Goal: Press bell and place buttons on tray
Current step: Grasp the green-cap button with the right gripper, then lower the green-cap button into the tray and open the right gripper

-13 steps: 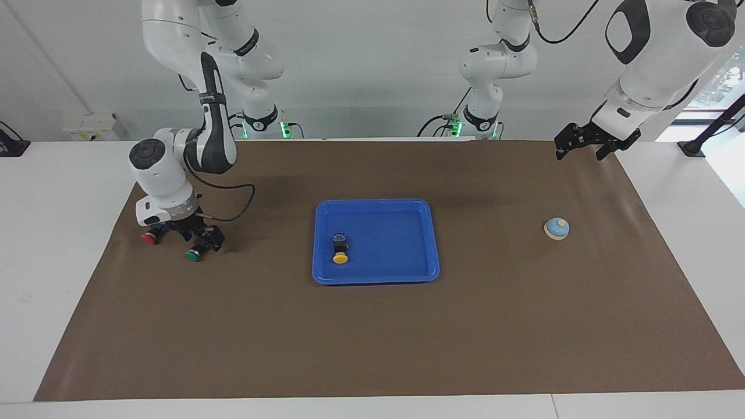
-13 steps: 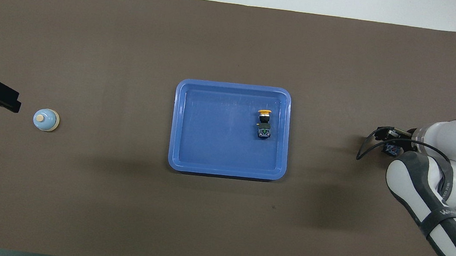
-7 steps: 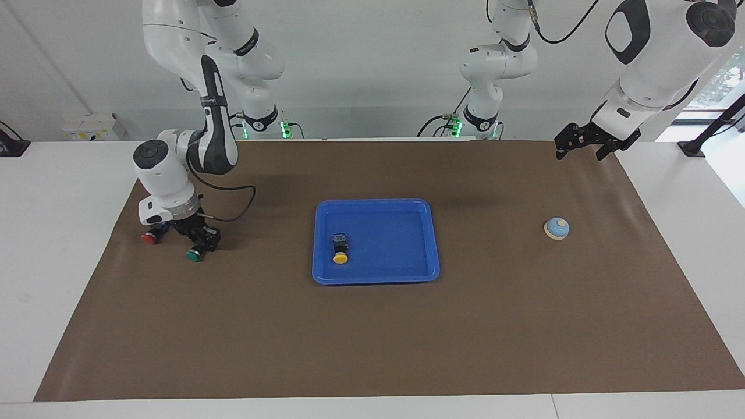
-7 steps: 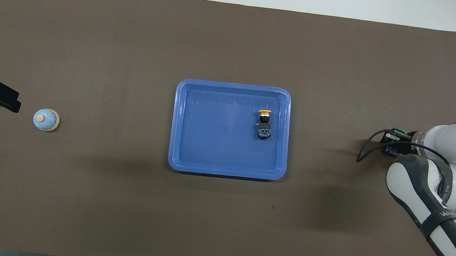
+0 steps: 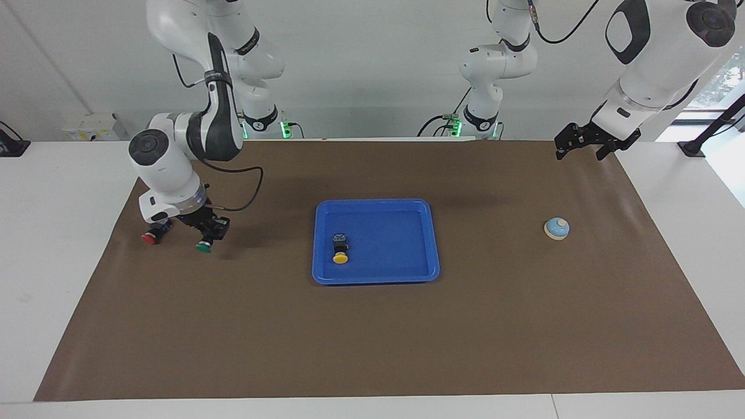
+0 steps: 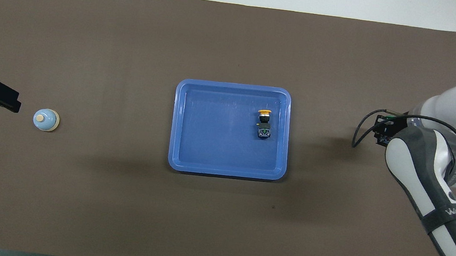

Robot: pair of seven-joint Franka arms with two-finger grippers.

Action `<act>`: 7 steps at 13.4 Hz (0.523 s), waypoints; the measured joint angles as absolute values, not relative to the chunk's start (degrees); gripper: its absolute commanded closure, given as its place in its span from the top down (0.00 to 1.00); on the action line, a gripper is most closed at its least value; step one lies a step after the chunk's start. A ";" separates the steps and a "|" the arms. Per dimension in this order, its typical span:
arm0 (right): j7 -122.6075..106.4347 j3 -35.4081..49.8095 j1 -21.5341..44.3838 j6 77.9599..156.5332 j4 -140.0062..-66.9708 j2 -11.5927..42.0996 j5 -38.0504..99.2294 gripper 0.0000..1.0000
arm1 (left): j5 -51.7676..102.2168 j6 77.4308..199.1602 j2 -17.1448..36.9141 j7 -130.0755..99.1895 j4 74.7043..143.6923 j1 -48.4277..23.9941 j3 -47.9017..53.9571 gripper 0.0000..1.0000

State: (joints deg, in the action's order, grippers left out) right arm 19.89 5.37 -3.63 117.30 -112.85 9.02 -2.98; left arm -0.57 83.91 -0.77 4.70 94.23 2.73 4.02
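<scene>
Blue tray point(image 5: 430, 238); yellow point(image 5: 340, 258), red point(image 5: 149, 238), seemingly green point(image 5: 203, 248) button caps.

One button point(image 5: 340, 249) lies in the tray point(image 5: 428, 244); the bell point(image 5: 556, 228) sits well apart.

Bright, even light falls from above, so shadows are soft and short. On the brown mat point(image 5: 372, 326) a diffuse dark patch lies beside the blue tray point(image 5: 433, 244), toward the robots, and another spreads under the right arm point(image 5: 174, 174) near that end of the desk point(image 5: 46, 262). In the overhead view a thin shadow hugs the tray's nearer rim. A window point(image 5: 719, 81) at the left arm's end glows with daylight. The tray floor shows faint sheen. Both views are sharp, with no visible motion blur.
</scene>
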 measured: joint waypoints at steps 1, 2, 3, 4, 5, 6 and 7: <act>22.58 5.54 0.03 114.20 -109.77 9.07 -2.91 0.00 | -0.57 83.91 -0.77 4.70 94.23 2.73 4.02 1.00; 24.98 5.68 4.11 111.99 -106.97 9.32 -2.83 0.00 | -0.57 83.91 -0.77 4.70 94.23 2.73 4.02 1.00; 27.15 5.79 8.17 110.92 -104.84 9.76 -2.50 0.00 | -0.57 83.91 -0.77 4.70 94.23 2.73 4.02 1.00; 29.54 5.85 12.05 110.64 -103.44 10.24 -1.59 0.00 | -0.57 83.91 -0.77 4.70 94.23 2.73 4.02 1.00; 31.31 5.94 15.58 110.66 -102.45 10.84 -0.26 0.00 | -0.57 83.91 -0.77 4.70 94.23 2.73 4.02 1.00; 32.12 5.96 18.41 110.73 -101.61 11.61 0.44 0.00 | -0.57 83.91 -0.77 4.70 94.23 2.73 4.02 1.00; 32.39 5.97 20.59 110.82 -100.53 12.62 0.73 0.00 | -0.57 83.91 -0.77 4.70 94.23 2.73 4.02 1.00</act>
